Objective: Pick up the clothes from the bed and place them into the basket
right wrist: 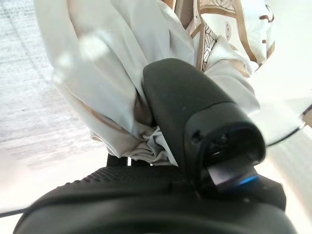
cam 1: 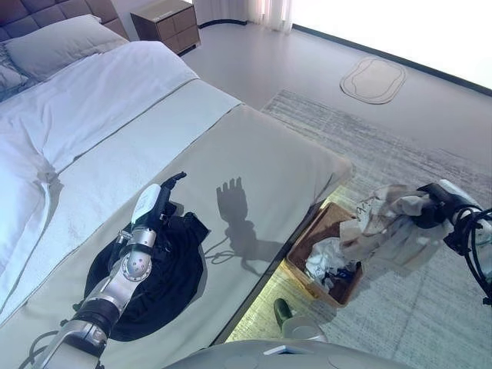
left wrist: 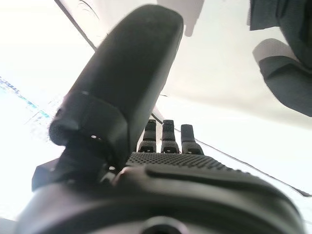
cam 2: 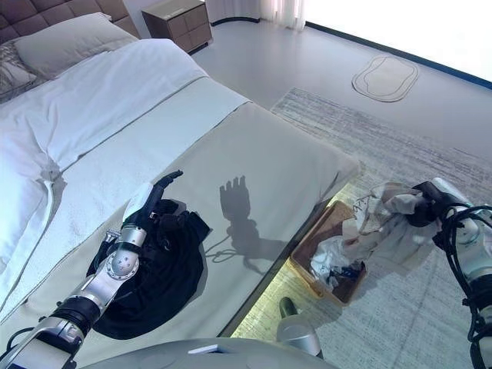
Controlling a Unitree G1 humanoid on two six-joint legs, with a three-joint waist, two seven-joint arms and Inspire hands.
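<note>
From the head views we see our right hand (cam 2: pixel 427 204) out over the rug, carrying a white patterned garment (cam 1: pixel 388 223) beside and above the basket (cam 1: pixel 307 246); only its wrist view shows the thumb pinching the cloth, fingers hidden behind the folds. Our left hand (cam 1: pixel 157 201), fingers straight, hovers over the black garment (cam 1: pixel 165 277) on the bed (cam 1: pixel 254 154).

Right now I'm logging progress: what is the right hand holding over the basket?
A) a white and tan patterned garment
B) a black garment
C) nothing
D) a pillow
A: the right hand is curled on the white and tan garment hanging above the basket; the black garment lies on the bed.
</note>
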